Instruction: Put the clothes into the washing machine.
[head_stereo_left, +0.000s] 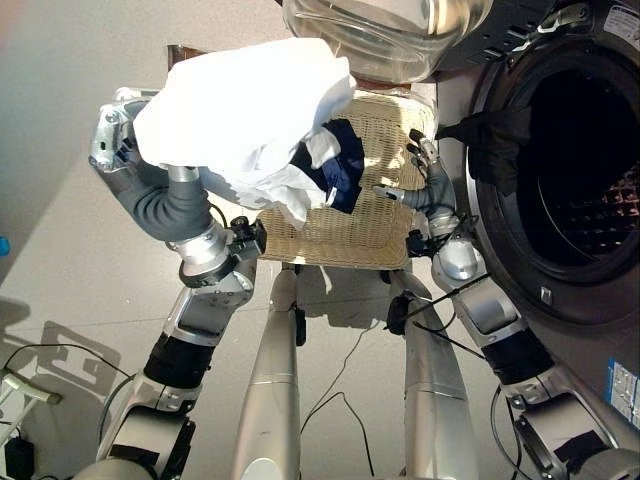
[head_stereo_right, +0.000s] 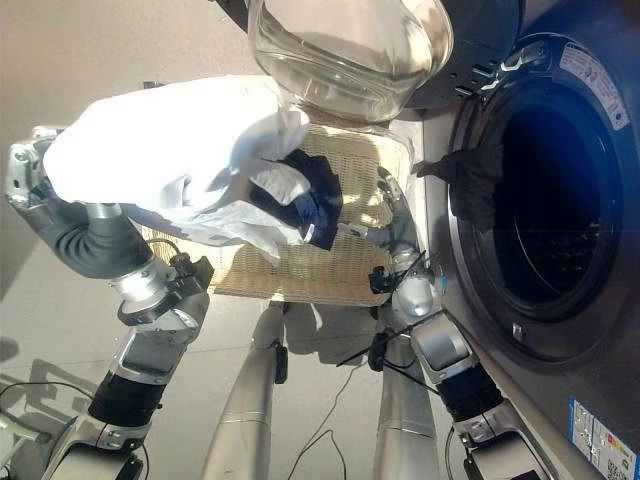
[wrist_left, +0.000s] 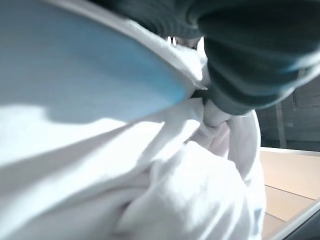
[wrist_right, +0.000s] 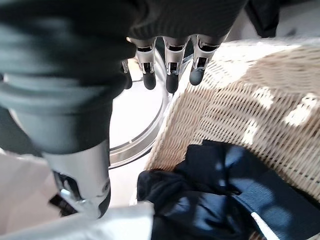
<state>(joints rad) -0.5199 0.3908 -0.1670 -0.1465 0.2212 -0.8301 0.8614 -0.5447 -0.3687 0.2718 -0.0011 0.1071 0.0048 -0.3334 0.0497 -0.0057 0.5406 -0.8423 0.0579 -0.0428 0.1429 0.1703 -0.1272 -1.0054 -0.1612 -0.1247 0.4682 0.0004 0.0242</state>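
White garment (head_stereo_left: 240, 120) drapes over the left robot hand (wrist_left: 220, 107), grip hidden; right robot hand (head_stereo_left: 425, 175), fingers relaxed, hovers beside the wicker basket (head_stereo_left: 370, 215); no print is legible.

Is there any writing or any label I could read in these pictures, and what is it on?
None can be read.
Sticker at the top of the washing machine front: print too small.
Blue and white sticker low on its front: too small.
Small mark on the door ring: too small.
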